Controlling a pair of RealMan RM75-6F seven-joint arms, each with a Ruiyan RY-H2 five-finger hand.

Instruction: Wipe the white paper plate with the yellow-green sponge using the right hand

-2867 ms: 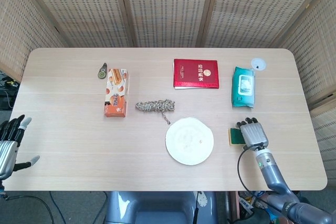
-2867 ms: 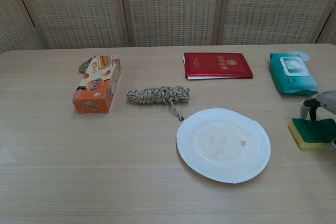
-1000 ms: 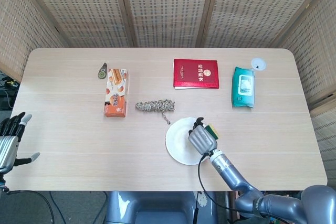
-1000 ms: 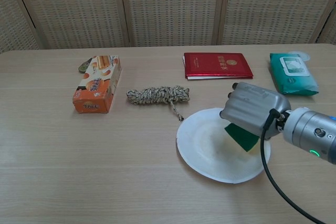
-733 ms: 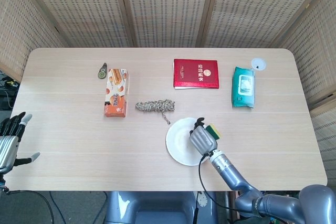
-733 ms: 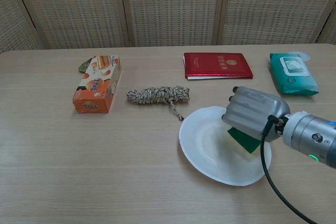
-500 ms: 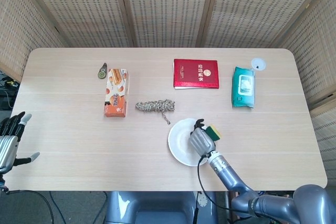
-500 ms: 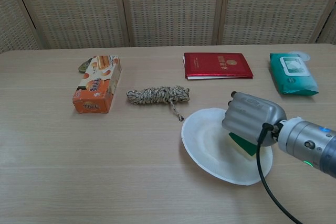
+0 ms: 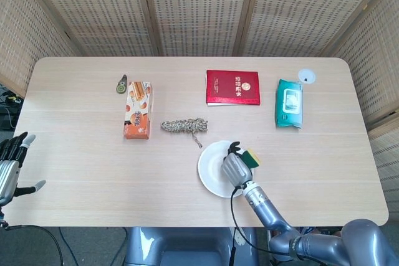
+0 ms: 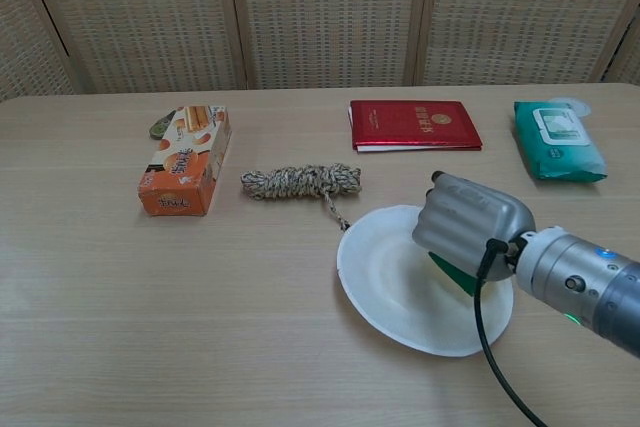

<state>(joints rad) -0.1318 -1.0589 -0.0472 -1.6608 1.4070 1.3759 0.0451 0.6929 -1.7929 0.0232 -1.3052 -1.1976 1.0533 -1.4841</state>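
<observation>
right hand [image 10: 462, 219]: curled around the yellow-green sponge [image 9: 252, 156], knuckles up, sitting over the right half of the white paper plate [image 10: 385, 277]. In the chest view only a green wedge of sponge pokes out under the palm; the head view shows its yellow edge past the fingertips.

plate: near the front edge of the table [image 9: 81, 166], right of centre, just below the coiled rope [image 10: 300, 182]. Its right side is mostly hidden under the hand.

key relation: the uncovered part of the plate lies to the left of the hand, so my guess is the next stroke wants to sweep left across it. The right hand is on it already, while the left is way off.

contact: sponge looks pressed to the plate, but I can't really tell from these angles.

left hand [image 9: 9, 166]: at the far left table edge, fingers spread, holding nothing.

risk: just my read, a light paper plate could skid toward the rope under a sideways push.

other stuff: snack box [image 10: 186, 160], red booklet [image 10: 413, 124], wet wipes pack [image 10: 557, 140], all well apart from the plate.
</observation>
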